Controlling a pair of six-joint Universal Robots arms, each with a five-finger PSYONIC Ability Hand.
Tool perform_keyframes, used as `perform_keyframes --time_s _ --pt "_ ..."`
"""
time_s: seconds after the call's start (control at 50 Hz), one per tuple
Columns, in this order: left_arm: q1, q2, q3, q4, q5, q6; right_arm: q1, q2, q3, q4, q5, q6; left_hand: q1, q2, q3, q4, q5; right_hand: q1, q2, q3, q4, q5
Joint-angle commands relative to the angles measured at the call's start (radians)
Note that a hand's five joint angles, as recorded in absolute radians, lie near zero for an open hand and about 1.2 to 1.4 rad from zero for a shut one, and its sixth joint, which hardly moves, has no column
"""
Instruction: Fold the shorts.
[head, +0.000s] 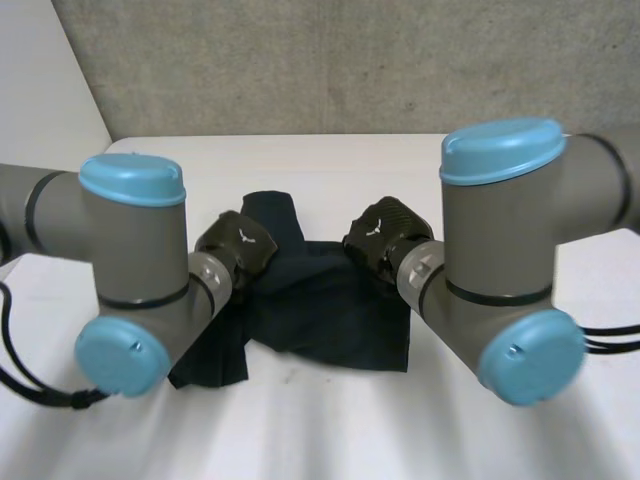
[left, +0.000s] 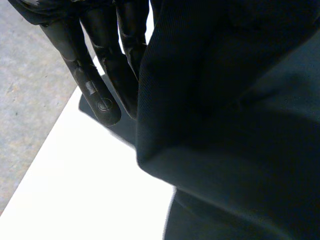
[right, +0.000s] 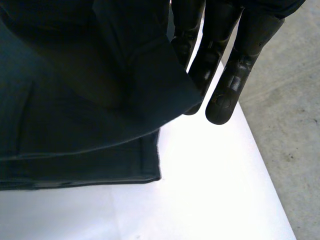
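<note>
Dark navy shorts (head: 320, 300) lie crumpled in the middle of the white table (head: 330, 430), one leg reaching toward the far side. My left hand (head: 238, 245) is at the shorts' left edge and my right hand (head: 385, 235) at the right edge. In the left wrist view, straight fingers (left: 100, 95) press against a raised fold of the shorts (left: 225, 125), pinching it. In the right wrist view, the fingers (right: 225, 95) likewise hold a lifted fold (right: 90, 100) above a flat hemmed layer (right: 100, 170).
A grey wall stands beyond the table's far edge, close past my left fingertips. The same wall (right: 290, 125) borders the table beside my right hand. Bare table (head: 330, 430) stretches in front of the shorts.
</note>
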Motion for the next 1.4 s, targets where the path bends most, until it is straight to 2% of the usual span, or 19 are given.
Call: perform_keyframes --time_s 0.02,0.1,0.14,0.26,0.48,0.62,0.82,0.9,0.96,1.14,1.2,1.28,1.3,1.36,1.38,1.4 --pt "0.057 -0.089 0.171 0.050 0.002 0.070 -0.028 0.101 -0.121 -0.105 0.010 0.002 0.259 0.173 0.172 0.179 0.207 0.430 0.222 0.224 0.205 0.253" --pt "0.054 -0.087 0.194 0.082 0.004 0.078 -0.040 0.073 -0.133 -0.151 0.018 0.040 0.268 0.182 0.181 0.188 0.216 0.430 0.222 0.224 0.205 0.253" --pt "0.048 -0.081 0.188 0.098 0.004 0.075 -0.045 0.015 -0.123 -0.200 0.018 0.091 0.283 0.197 0.195 0.202 0.231 0.430 0.222 0.224 0.205 0.253" --pt "0.025 0.094 0.134 0.113 0.001 0.062 -0.059 -0.118 -0.107 -0.242 0.007 0.139 0.286 0.200 0.198 0.206 0.234 0.430 0.222 0.224 0.205 0.253" --pt "-0.049 0.448 0.120 0.086 -0.042 0.059 -0.045 -0.356 -0.144 -0.093 -0.013 0.099 0.303 0.217 0.216 0.223 0.251 0.430 0.222 0.224 0.205 0.253" --pt "-0.052 0.647 0.129 0.073 -0.045 0.064 -0.043 -0.514 -0.143 -0.043 -0.011 0.100 0.303 0.217 0.216 0.223 0.251 0.430 0.222 0.224 0.205 0.253" --pt "-0.057 0.735 0.148 0.061 -0.045 0.073 -0.048 -0.652 -0.135 -0.043 -0.008 0.100 0.303 0.217 0.216 0.223 0.251 0.430 0.222 0.224 0.205 0.253" --pt "-0.058 0.701 0.132 0.063 -0.044 0.073 -0.056 -0.635 -0.127 -0.041 -0.011 0.100 0.303 0.217 0.216 0.223 0.251 0.430 0.222 0.224 0.205 0.253" --pt "-0.055 0.606 0.128 0.064 -0.045 0.072 -0.054 -0.570 -0.117 -0.038 -0.010 0.100 0.303 0.217 0.216 0.223 0.251 0.430 0.222 0.224 0.205 0.253" --pt "-0.044 0.289 0.145 0.102 -0.032 0.073 -0.051 -0.297 -0.121 -0.040 -0.002 0.102 0.303 0.217 0.216 0.223 0.251 0.430 0.222 0.224 0.205 0.253" --pt "-0.037 0.146 0.177 0.176 -0.022 0.073 -0.051 -0.177 -0.143 -0.046 -0.004 0.103 0.303 0.217 0.216 0.223 0.251 0.430 0.222 0.224 0.205 0.253" --pt "-0.003 -0.044 0.230 0.289 0.036 0.081 -0.057 -0.008 -0.231 -0.069 0.006 0.110 0.303 0.217 0.216 0.223 0.251 0.430 0.222 0.224 0.205 0.253" --pt "0.009 -0.081 0.243 0.308 0.048 0.084 -0.060 0.062 -0.274 -0.087 0.018 0.108 0.303 0.217 0.216 0.223 0.251 0.430 0.222 0.224 0.205 0.253" --pt "0.039 -0.210 0.295 0.365 0.108 0.105 -0.065 0.159 -0.345 -0.139 0.053 0.099 0.303 0.217 0.216 0.223 0.251 0.430 0.222 0.224 0.205 0.253" --pt "0.039 -0.239 0.312 0.378 0.120 0.111 -0.071 0.221 -0.389 -0.188 0.082 0.093 0.272 0.185 0.184 0.191 0.219 0.430 0.222 0.224 0.205 0.253" --pt "0.040 -0.294 0.348 0.407 0.135 0.122 -0.072 0.252 -0.406 -0.216 0.093 0.085 0.082 -0.004 -0.005 0.002 0.030 0.430 0.222 0.224 0.205 0.253"
